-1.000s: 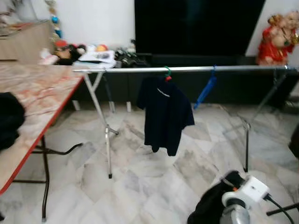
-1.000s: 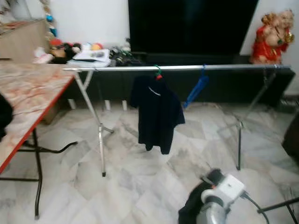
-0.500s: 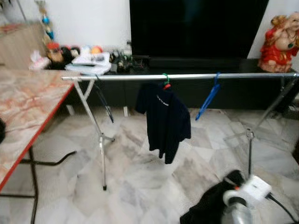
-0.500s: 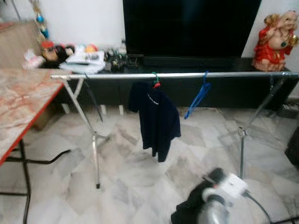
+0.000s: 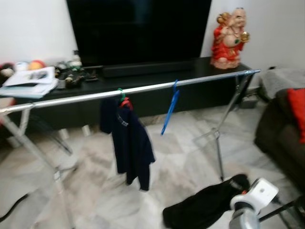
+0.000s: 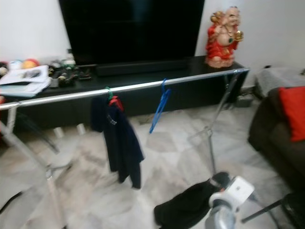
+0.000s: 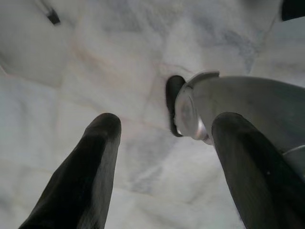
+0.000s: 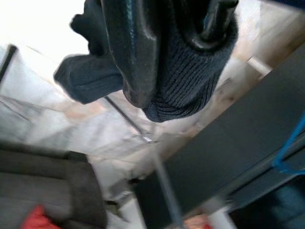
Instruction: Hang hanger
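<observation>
While clamped in right pincer (image 8: pixel 167 52), dark knit garment (image 8: pixel 190 71) droops.

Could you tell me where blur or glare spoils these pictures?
Left eye view: soft motion blur on the rail and hanging dark shirt. Right wrist view: white glare beside the dark garment in the right gripper. Left wrist view: evenly lit.

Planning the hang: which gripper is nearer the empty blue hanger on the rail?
Right. The right gripper, clamped on a dark garment, is low, in front of the blue hanger. The left gripper points at the floor, hanger not in its view.
</observation>
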Controlling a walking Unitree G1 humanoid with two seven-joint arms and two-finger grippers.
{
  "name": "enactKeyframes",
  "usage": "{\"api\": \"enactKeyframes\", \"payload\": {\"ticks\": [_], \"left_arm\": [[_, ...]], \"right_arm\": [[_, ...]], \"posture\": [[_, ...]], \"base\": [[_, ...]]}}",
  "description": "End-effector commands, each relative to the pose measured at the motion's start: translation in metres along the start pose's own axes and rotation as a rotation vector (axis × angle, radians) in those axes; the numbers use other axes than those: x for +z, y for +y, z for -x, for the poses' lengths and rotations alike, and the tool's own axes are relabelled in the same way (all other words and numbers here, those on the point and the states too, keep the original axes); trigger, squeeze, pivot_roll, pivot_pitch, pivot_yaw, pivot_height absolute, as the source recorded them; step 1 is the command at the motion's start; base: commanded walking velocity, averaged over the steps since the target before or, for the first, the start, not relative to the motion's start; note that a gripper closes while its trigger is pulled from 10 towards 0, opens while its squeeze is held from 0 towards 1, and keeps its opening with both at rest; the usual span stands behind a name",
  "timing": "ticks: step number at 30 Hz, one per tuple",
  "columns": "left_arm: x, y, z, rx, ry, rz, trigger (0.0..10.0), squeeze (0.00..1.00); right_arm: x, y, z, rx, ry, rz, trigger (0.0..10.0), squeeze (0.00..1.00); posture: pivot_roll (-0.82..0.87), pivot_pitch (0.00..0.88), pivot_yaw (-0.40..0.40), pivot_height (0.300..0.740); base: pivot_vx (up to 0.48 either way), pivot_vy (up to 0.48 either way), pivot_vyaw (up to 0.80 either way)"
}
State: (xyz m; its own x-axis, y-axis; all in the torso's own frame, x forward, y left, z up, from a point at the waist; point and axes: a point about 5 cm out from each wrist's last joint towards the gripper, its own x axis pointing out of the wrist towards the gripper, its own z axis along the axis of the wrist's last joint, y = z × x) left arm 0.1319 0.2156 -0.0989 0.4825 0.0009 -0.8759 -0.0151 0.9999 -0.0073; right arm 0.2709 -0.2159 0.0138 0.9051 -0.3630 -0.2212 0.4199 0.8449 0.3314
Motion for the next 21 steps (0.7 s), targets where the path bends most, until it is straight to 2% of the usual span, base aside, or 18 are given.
{"api": "enactKeyframes", "payload": {"ticks": [1,3,16,21], "left_arm": [[-0.001,-0.003,0.0,-0.008,0.007,-0.01,10.0,0.0],[0.0,-0.004,-0.001,-0.01,0.004,-0.01,10.0,0.0],[0.004,-0.005,-0.002,-0.01,-0.007,-0.02,10.0,0.0],[0.019,0.005,-0.001,-0.008,-0.083,-0.034,10.0,0.0]], "right_arm": [[0.008,-0.004,-0.003,-0.009,-0.029,0.01,10.0,0.0],[0.008,-0.004,-0.003,-0.011,-0.031,0.006,10.0,0.0],[0.008,-0.002,-0.003,-0.01,-0.037,0.004,10.0,0.0],[0.007,-0.001,-0.002,-0.007,-0.036,0.002,10.0,0.0]], "posture": [[0.05,0.031,0.016,0.74],[0.05,0.032,0.017,0.74],[0.05,0.031,0.021,0.74],[0.05,0.027,0.019,0.74]], "base": [[0.352,0.0,-0.8],[0.351,0.0,-0.74],[0.343,0.0,0.0],[0.0,0.0,0.0]]}}
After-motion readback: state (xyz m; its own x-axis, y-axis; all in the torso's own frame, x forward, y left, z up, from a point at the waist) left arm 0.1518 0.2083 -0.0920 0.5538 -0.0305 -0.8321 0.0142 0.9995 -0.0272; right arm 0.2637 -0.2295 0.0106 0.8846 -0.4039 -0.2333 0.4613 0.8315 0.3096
